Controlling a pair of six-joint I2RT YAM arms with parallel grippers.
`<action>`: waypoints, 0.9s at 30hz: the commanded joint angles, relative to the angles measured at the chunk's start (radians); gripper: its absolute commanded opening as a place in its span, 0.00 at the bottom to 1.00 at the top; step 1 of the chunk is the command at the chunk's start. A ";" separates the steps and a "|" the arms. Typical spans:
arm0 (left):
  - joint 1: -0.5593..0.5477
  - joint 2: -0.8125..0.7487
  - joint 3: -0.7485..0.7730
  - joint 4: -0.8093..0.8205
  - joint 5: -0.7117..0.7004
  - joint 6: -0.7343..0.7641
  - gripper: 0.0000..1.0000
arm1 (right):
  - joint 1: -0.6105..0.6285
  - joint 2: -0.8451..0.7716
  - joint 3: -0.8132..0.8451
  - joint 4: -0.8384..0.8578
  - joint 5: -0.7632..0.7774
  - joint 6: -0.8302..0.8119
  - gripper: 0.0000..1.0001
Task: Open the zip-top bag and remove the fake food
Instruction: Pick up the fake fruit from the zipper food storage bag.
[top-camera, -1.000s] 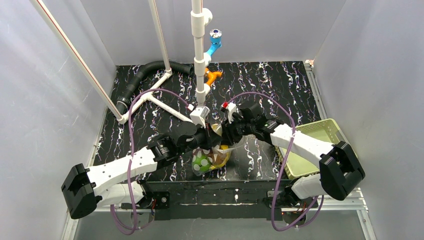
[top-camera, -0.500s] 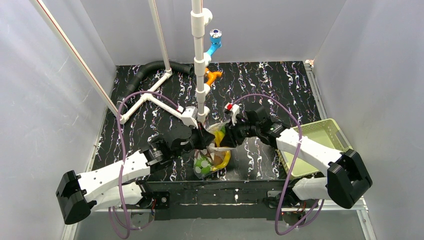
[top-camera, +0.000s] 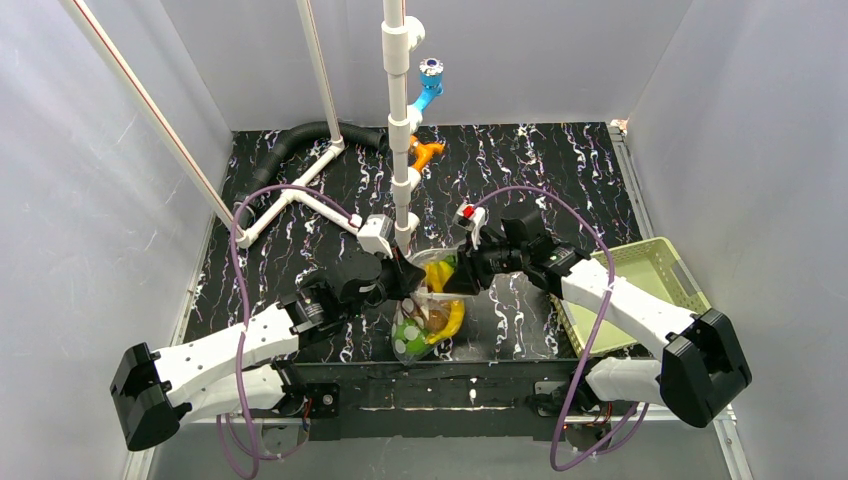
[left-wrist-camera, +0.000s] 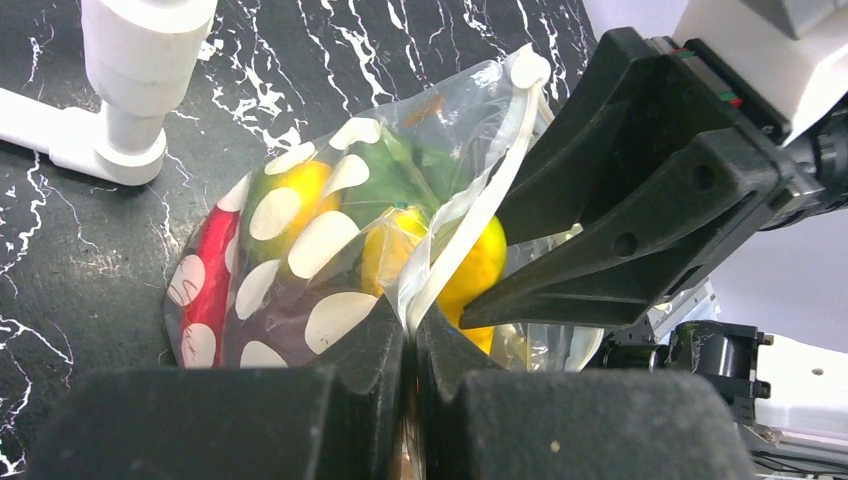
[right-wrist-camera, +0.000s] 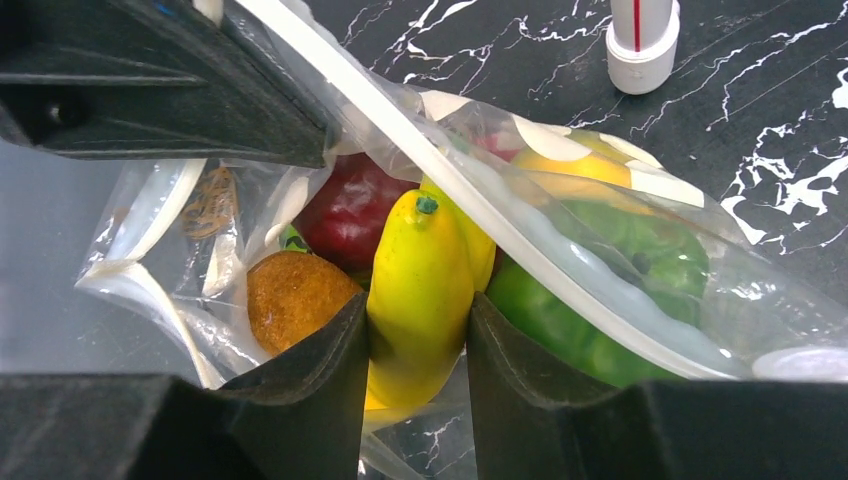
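Observation:
The zip-top bag hangs between both grippers near the table's front edge, its dotted face toward the left wrist view and its mouth open. My left gripper is shut on the bag's zip rim. My right gripper reaches into the open mouth and is shut on a yellow banana-shaped piece. A dark red piece, a brown-orange piece and a green pepper lie around it inside the bag.
A pale yellow-green mesh basket sits at the right. A white pipe post stands just behind the bag, with orange and blue fittings farther back. A black hose lies back left.
The left gripper has moved left with the rim and the right gripper slightly up, so the bag's mouth has spread wider. The bag has shifted a little toward the front edge.

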 joint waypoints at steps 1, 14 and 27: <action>0.000 -0.025 -0.016 0.001 -0.042 -0.001 0.00 | -0.028 -0.042 -0.003 0.002 -0.081 -0.006 0.01; 0.000 -0.016 -0.025 0.028 -0.021 0.002 0.00 | -0.071 -0.071 0.003 -0.001 -0.136 -0.011 0.01; 0.000 -0.016 -0.034 0.041 -0.010 0.008 0.00 | -0.096 -0.087 0.017 -0.014 -0.151 -0.012 0.01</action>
